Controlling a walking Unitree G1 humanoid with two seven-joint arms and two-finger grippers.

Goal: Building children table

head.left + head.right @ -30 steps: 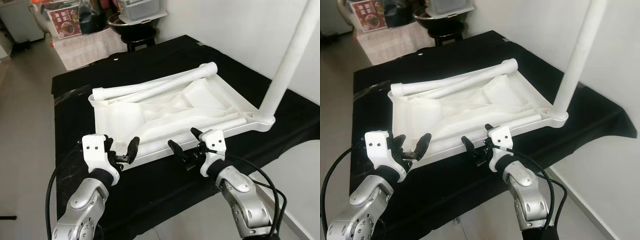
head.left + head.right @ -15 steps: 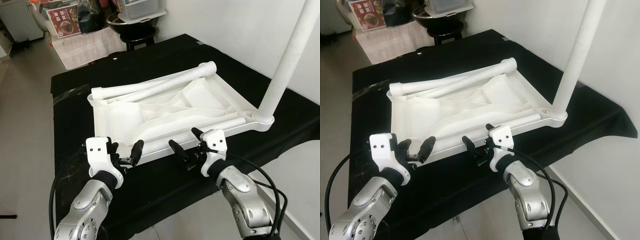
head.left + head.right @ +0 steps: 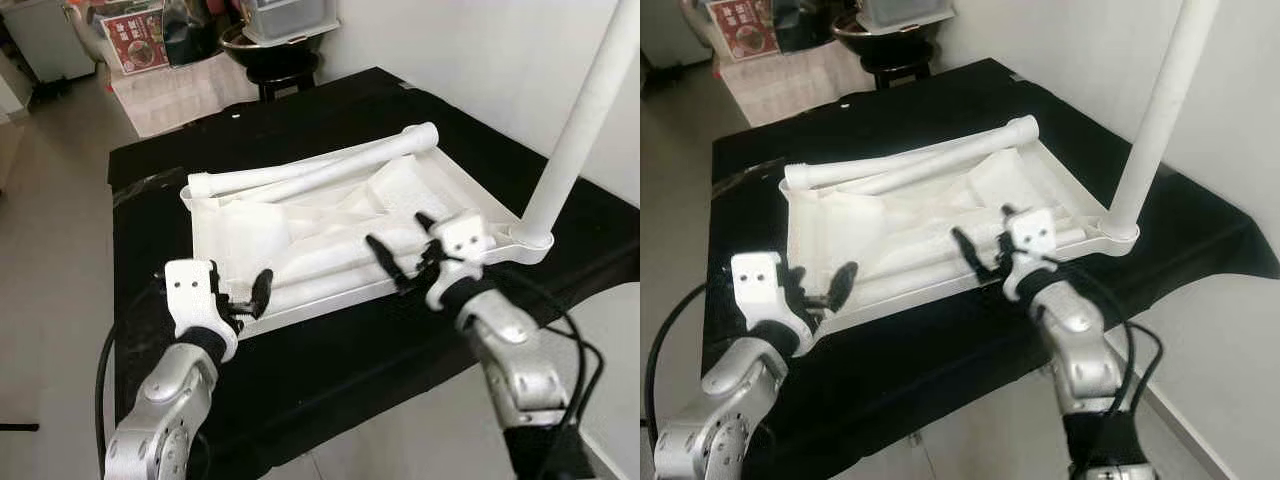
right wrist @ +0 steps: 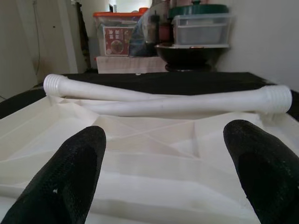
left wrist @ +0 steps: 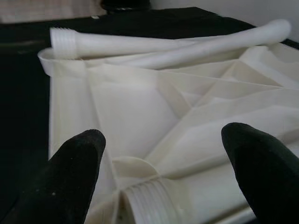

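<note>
My right gripper (image 3: 402, 250) has risen, fingers wide, over the loose leg (image 3: 330, 270) in the upturned tabletop (image 3: 250, 235); left gripper (image 3: 245, 300), also wide, waits at its threaded end—grasp imminent.

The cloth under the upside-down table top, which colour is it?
The cloth is plain black; the left eye view shows it best.
</note>
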